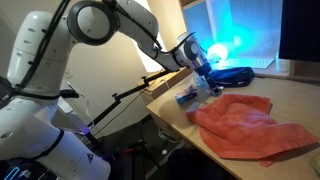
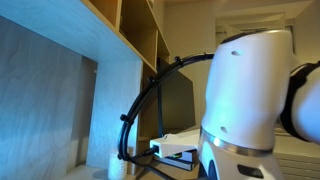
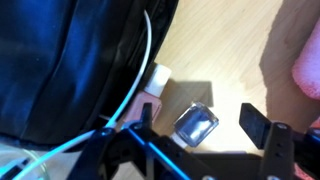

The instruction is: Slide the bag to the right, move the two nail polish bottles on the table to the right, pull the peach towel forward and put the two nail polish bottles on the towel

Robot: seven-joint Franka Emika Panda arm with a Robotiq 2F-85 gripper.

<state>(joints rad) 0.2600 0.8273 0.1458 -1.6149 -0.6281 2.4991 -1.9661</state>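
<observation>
Lying on the wooden surface (image 3: pixel 222 48), a small glossy bottle (image 3: pixel 197 124) is seen in the wrist view, placed in the gap between the two dark fingers (image 3: pixel 255 122). The fingers are spread apart and nothing is gripped. A clear strip of surface is left between the bottle and the finger on the right of that view, while the opposite finger stands close beside the bottle. Whether that one touches it cannot be told.

A second bottle (image 3: pixel 158 84), pale with a white top, is set just beyond the first, against the edge of a dark pouch (image 3: pixel 70 60) and beside a thin white cable (image 3: pixel 146 50). The peach towel (image 3: pixel 306 60) is caught at the edge of the wrist view, apart from both bottles.

In an exterior view the towel (image 1: pixel 245 125) is spread crumpled over the surface, with a blue-and-white packet (image 1: pixel 186 97) near its corner and the arm (image 1: pixel 120 25) reaching over them.
</observation>
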